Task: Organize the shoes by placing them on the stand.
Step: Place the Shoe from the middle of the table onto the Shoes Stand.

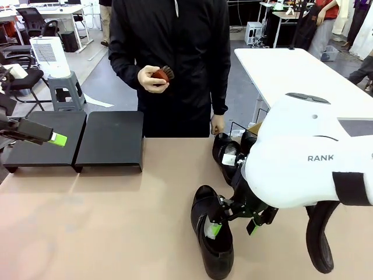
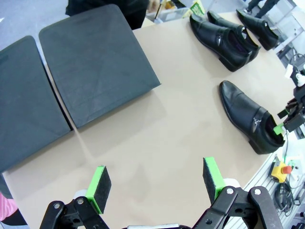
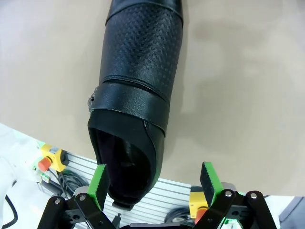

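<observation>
Glossy black leather dress shoe (image 1: pixel 213 242) at six o'clock on tan table (image 1: pixel 116 221), not yet gripped.
Straddles its heel with wide-open right gripper (image 3: pixel 153 181); parks left gripper (image 2: pixel 157 183), equally wide, near low matte-black stand (image 1: pixel 111 146) at ten o'clock. Next probably calls for closing, lifting, carrying there.

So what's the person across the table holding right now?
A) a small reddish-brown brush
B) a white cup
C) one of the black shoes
A: the person's hand is closed around a small reddish-brown brush, held up in front of the dark jacket.
</observation>
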{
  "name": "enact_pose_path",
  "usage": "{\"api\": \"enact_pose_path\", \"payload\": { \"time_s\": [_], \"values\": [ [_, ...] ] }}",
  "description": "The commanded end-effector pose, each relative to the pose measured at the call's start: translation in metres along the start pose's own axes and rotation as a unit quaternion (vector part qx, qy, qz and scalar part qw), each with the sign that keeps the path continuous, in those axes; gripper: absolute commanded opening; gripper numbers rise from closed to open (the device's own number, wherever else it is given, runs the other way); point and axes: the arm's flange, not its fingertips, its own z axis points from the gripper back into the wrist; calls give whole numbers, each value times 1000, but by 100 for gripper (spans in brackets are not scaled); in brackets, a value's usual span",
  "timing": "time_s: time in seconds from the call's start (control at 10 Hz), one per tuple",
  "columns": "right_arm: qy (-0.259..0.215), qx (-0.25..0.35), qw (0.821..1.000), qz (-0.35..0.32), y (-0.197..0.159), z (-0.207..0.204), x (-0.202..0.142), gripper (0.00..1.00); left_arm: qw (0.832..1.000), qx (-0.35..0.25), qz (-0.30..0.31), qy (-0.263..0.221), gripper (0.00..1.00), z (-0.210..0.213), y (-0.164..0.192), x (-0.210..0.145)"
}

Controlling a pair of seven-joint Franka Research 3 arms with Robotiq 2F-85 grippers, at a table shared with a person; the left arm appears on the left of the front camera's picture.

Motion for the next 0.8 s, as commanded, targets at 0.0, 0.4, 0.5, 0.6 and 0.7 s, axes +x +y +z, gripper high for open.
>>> {"api": "enact_pose_path", "payload": {
  "time_s": [0.0,0.4,0.5,0.6,0.7],
  "values": [
    [-19,-28,999,20,-18,27,-28,100,1000,-7,-5,-2,100,1,1,0],
    [-50,-26,998,12,-84,86,-92,100,1000,-7,-5,-2,100,1,1,0],
    [-49,-64,997,-10,-109,99,-107,100,1000,-7,-5,-2,100,1,1,0],
    [-52,-85,994,-39,-136,111,-124,100,1000,-7,-5,-2,100,1,1,0],
    [-59,-90,991,-85,-156,116,-134,100,1000,-7,-5,-2,100,1,1,0]
  ]
}}
